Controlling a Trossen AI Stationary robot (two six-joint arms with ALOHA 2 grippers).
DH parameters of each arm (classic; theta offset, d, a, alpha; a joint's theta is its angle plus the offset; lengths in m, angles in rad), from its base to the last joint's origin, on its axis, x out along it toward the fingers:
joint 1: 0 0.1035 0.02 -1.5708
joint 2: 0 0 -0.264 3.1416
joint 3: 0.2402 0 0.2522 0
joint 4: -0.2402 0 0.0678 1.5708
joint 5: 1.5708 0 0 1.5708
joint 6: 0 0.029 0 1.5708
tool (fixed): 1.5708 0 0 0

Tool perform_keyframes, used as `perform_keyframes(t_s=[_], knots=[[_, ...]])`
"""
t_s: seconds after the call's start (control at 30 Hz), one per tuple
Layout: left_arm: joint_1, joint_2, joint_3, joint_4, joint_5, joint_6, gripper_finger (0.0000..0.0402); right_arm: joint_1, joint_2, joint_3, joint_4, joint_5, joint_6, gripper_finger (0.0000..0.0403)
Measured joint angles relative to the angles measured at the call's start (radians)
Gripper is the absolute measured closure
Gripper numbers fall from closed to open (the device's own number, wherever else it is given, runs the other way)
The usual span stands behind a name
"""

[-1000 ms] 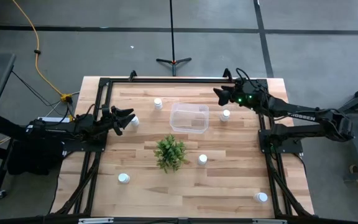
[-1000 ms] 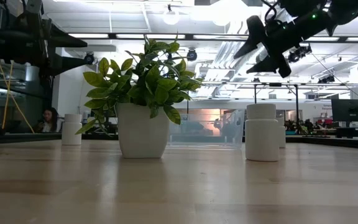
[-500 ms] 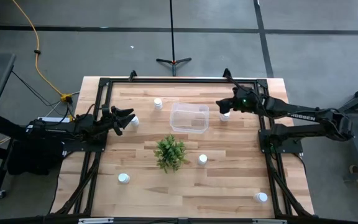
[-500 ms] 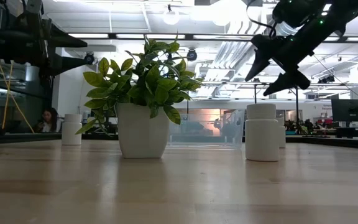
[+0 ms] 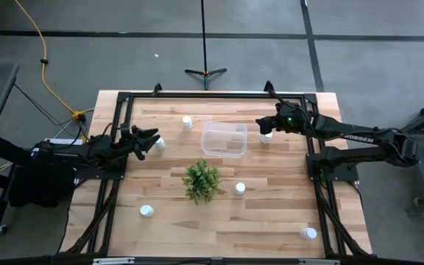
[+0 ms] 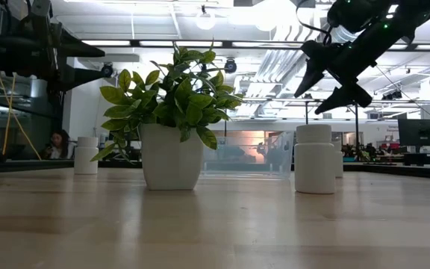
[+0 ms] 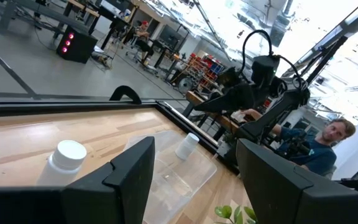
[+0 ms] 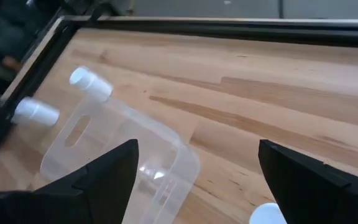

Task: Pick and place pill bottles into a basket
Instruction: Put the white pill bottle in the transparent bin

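Observation:
Several small white pill bottles stand upright on the wooden table: one point(image 5: 267, 136) just right of the clear bin point(image 5: 224, 139), one point(image 5: 187, 122) at the bin's far left, one point(image 5: 159, 143) to its left, one point(image 5: 240, 188) right of the plant, and two near the front edge point(image 5: 146, 212) point(image 5: 310, 233). My right gripper point(image 5: 262, 125) is open and hangs in the air above the bottle right of the bin; in the right wrist view point(image 8: 210, 186) that bottle's cap point(image 8: 267, 214) shows between its fingers. My left gripper point(image 5: 150, 140) is open beside the bottle left of the bin point(image 7: 67, 158).
A green plant in a white pot point(image 5: 202, 180) stands on the table nearer the front than the bin and fills the middle of the low view point(image 6: 169, 119). A black frame point(image 5: 212, 94) runs around the table's edge. A person point(image 7: 328, 143) is in the room beyond the table.
My right gripper has come down and toward the table's near edge, tipping its fingers downward, to a place over the bottle right of the bin. It is still moving slowly. No bottle has moved.

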State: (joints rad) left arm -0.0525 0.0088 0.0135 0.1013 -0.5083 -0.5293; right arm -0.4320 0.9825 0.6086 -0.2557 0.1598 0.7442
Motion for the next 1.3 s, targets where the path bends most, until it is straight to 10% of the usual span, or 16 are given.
perform_keyframes(t_s=[0.43, 0.83, 1.3], knots=[[0.000, 0.000, 0.000, 0.000, 0.000, -0.003, 0.0140, 0.000, 0.144, 0.080, 0.029, 0.001, -0.143, 0.0082], [0.000, 0.000, 0.000, 0.001, -0.003, -0.004, 0.0140, -0.054, 0.380, 0.447, -0.393, 0.018, -0.160, 0.0082], [0.000, 0.000, 0.000, 0.001, -0.002, -0.005, 0.0140, -0.055, 0.427, 0.483, -0.505, 0.021, -0.115, 0.0082]])
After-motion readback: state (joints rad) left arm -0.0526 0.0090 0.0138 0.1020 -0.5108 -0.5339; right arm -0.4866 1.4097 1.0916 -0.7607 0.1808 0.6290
